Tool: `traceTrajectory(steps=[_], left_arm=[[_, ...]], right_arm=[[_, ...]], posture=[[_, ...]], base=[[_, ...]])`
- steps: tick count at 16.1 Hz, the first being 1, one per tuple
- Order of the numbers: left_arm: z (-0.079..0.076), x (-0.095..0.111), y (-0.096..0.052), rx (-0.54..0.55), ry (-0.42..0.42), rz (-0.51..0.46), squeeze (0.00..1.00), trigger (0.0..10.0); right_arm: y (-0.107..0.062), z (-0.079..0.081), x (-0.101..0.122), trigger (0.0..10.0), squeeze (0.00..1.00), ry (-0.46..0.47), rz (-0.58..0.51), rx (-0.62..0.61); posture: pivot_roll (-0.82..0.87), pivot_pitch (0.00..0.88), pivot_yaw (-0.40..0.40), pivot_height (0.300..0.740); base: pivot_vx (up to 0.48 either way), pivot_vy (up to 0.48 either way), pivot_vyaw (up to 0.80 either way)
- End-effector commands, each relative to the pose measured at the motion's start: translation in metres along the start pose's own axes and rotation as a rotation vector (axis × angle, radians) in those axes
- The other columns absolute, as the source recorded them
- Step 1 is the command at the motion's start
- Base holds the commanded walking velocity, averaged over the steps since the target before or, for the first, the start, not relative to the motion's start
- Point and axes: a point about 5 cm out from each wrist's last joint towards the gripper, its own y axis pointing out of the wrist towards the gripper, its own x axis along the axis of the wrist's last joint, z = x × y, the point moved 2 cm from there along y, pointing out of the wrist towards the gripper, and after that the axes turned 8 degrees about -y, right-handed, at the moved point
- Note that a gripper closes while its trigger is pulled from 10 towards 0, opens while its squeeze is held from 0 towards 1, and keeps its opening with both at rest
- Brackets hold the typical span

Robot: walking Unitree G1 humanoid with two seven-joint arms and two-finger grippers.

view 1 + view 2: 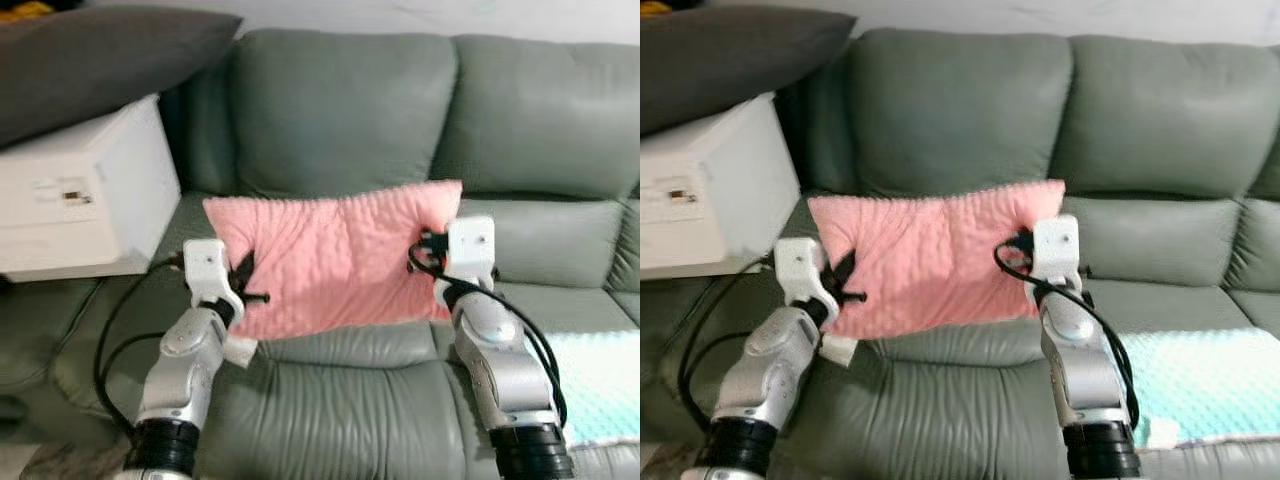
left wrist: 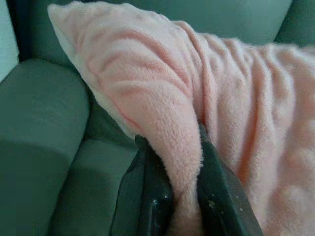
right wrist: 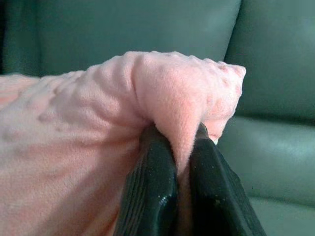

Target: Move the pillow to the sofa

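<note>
A pink fleece pillow [image 1: 335, 255] hangs stretched between my two grippers above the seat of the grey-green sofa [image 1: 350, 110]. My left gripper [image 1: 248, 285] is shut on the pillow's left lower edge; in the left wrist view its black fingers [image 2: 152, 196] pinch a fold of pink fabric [image 2: 187, 123]. My right gripper [image 1: 428, 250] is shut on the pillow's right edge, and the right wrist view has its fingers [image 3: 152, 191] squeezing a bunched corner [image 3: 182, 93]. The pillow's lower edge is close over the seat cushion [image 1: 340, 400].
A white box [image 1: 80, 195] stands on the sofa's left end with a dark grey cushion [image 1: 90, 55] on top of it. A light mint blanket [image 1: 600, 385] lies on the seat at the right. Black cables run along both arms.
</note>
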Motion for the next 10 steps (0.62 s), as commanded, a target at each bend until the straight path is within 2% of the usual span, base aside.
traceTrajectory(steps=[1, 3, 6, 7, 8, 10], left_arm=[[0.005, -0.003, 0.003, 0.000, 0.044, 0.013, 0.00, 10.0], [0.019, -0.020, 0.006, 0.040, 0.050, 0.079, 0.00, 10.0], [0.018, -0.030, 0.012, 0.046, 0.045, 0.116, 0.00, 10.0], [0.016, -0.032, 0.015, 0.044, 0.022, 0.120, 0.00, 10.0], [0.013, -0.037, 0.015, 0.019, 0.044, 0.139, 0.00, 10.0], [0.009, -0.044, 0.015, -0.013, 0.059, 0.157, 0.00, 10.0]], right_arm=[[-0.002, -0.006, -0.009, 10.0, 0.00, 0.045, 0.037, -0.014], [-0.009, -0.010, -0.025, 10.0, 0.00, 0.137, 0.097, -0.025], [-0.019, -0.015, -0.042, 10.0, 0.00, 0.145, 0.160, -0.070], [-0.023, -0.021, -0.046, 10.0, 0.00, 0.124, 0.173, -0.115], [-0.029, -0.026, -0.054, 10.0, 0.00, 0.084, 0.202, -0.161], [-0.038, -0.030, -0.060, 10.0, 0.00, 0.038, 0.211, -0.173]], posture=[[-0.05, 0.000, 0.007, 0.740], [-0.06, 0.000, 0.022, 0.740], [-0.08, 0.000, 0.039, 0.740], [-0.08, 0.000, 0.044, 0.740], [-0.10, 0.002, 0.056, 0.740], [-0.10, 0.042, 0.062, 0.740]], base=[[0.000, 0.000, 0.00], [0.000, 0.000, 0.00], [0.000, 0.000, 0.00], [0.000, 0.000, 0.00], [0.000, 0.000, 0.00], [0.000, 0.000, 0.00]])
